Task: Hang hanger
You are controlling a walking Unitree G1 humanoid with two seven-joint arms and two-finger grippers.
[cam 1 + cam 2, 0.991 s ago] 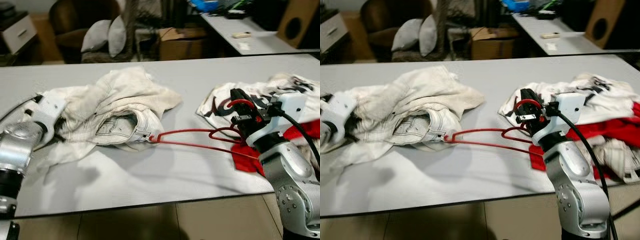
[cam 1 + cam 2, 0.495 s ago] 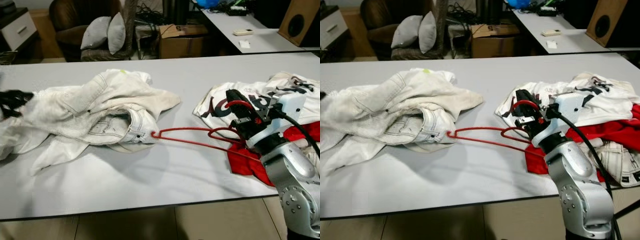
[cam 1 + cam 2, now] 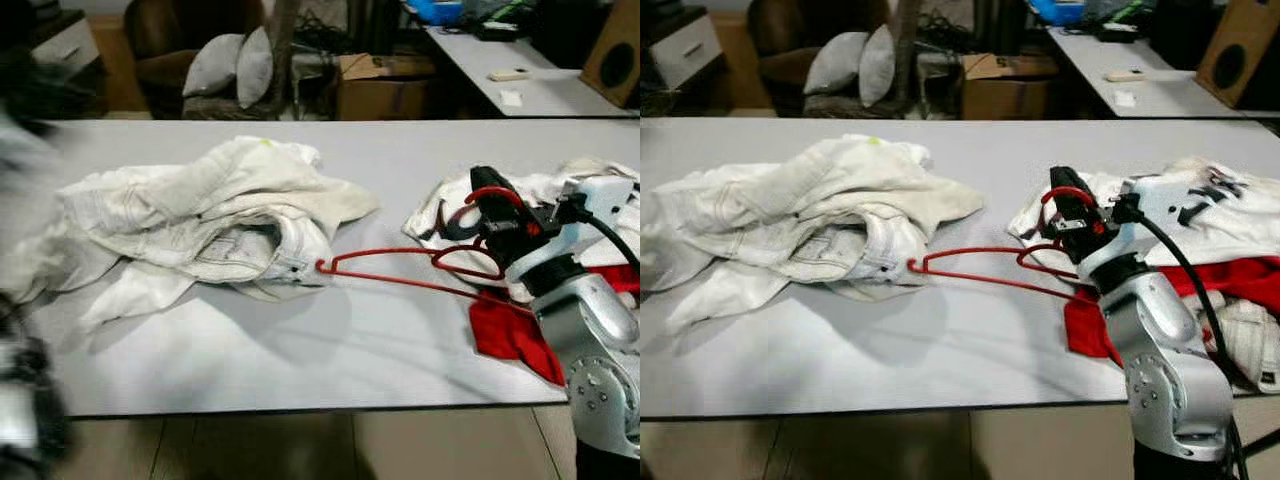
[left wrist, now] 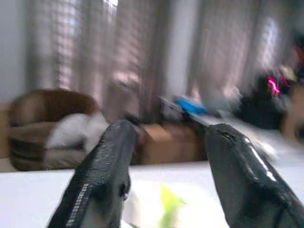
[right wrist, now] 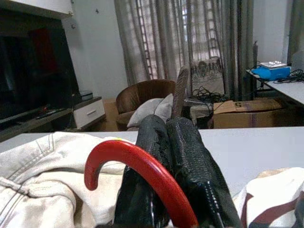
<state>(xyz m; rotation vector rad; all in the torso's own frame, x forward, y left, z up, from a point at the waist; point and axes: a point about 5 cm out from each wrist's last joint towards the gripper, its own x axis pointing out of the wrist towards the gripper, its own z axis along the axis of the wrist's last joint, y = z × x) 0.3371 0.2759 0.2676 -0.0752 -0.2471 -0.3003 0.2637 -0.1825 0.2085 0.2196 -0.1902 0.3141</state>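
One thin red wire hanger is held above the grey table; the right gripper pinches its hook. The left gripper gapes wide, empty. Two clothing heaps flank it.

head eyes: down over table, shared | wrists: level, close, toward curtains

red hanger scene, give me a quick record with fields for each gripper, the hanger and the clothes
right gripper: shut on the red hanger's hook
left gripper: open, off the table, holding nothing
red hanger: held above the grey table, far tip at the waistband of the white jeans
clothes pile: white and red garments on the robot's right, beside the right gripper
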